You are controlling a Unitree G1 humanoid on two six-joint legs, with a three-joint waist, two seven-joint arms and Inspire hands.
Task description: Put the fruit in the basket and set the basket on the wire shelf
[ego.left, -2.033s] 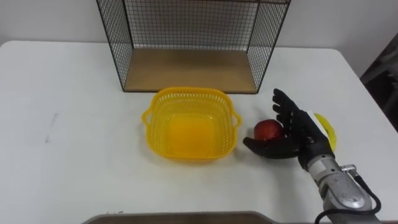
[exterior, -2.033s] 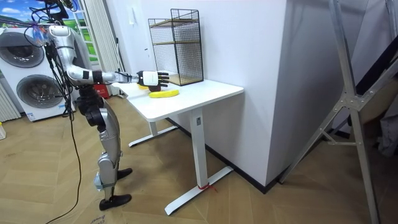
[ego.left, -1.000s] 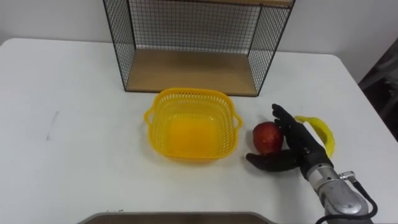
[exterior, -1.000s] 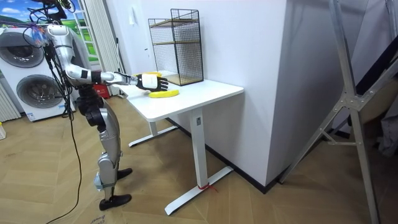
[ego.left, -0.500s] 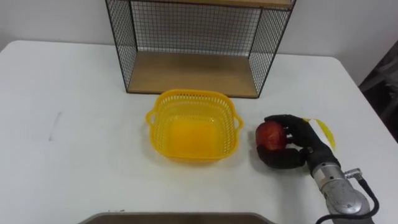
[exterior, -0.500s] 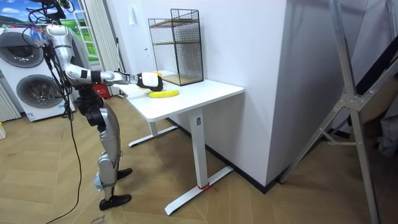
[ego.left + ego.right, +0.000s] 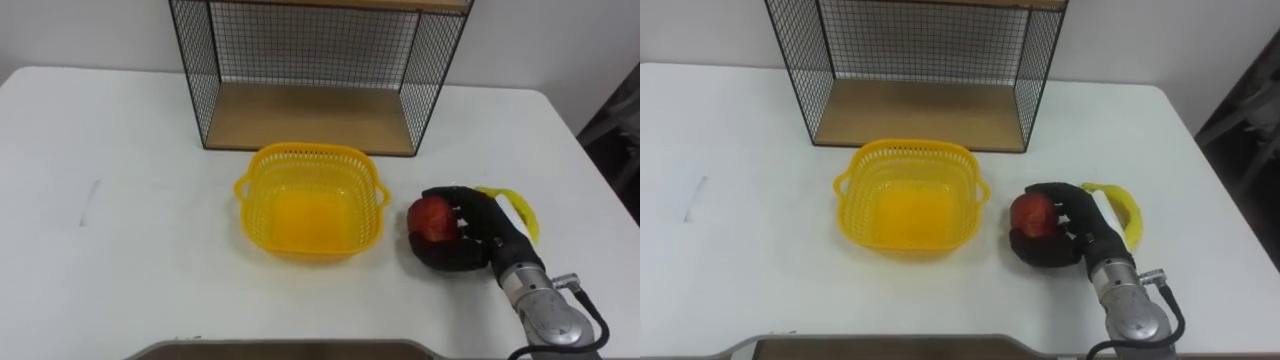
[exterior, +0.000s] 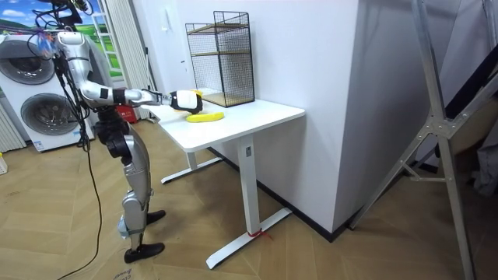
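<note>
A red apple (image 7: 431,216) (image 7: 1032,213) lies on the white table (image 7: 130,260) just right of the yellow basket (image 7: 309,199) (image 7: 909,193). My right hand (image 7: 470,240) (image 7: 1070,236) (image 8: 185,99) is shut on the apple, fingers and thumb curled round it. A yellow banana (image 7: 512,208) (image 7: 1118,211) (image 8: 205,117) lies behind and to the right of that hand. The basket holds nothing. The wire shelf (image 7: 310,70) (image 7: 910,70) (image 8: 222,58) with a wooden floor stands at the back of the table, directly behind the basket.
In the room view I stand at the table's end on the room view's left, right arm stretched over it. A washing machine (image 8: 35,89) stands behind me. The table's right edge (image 7: 590,160) is close to the banana.
My right hand, open beside the apple two seconds ago, has closed its fingers and thumb round the apple. Basket, banana and shelf have stayed in place.
</note>
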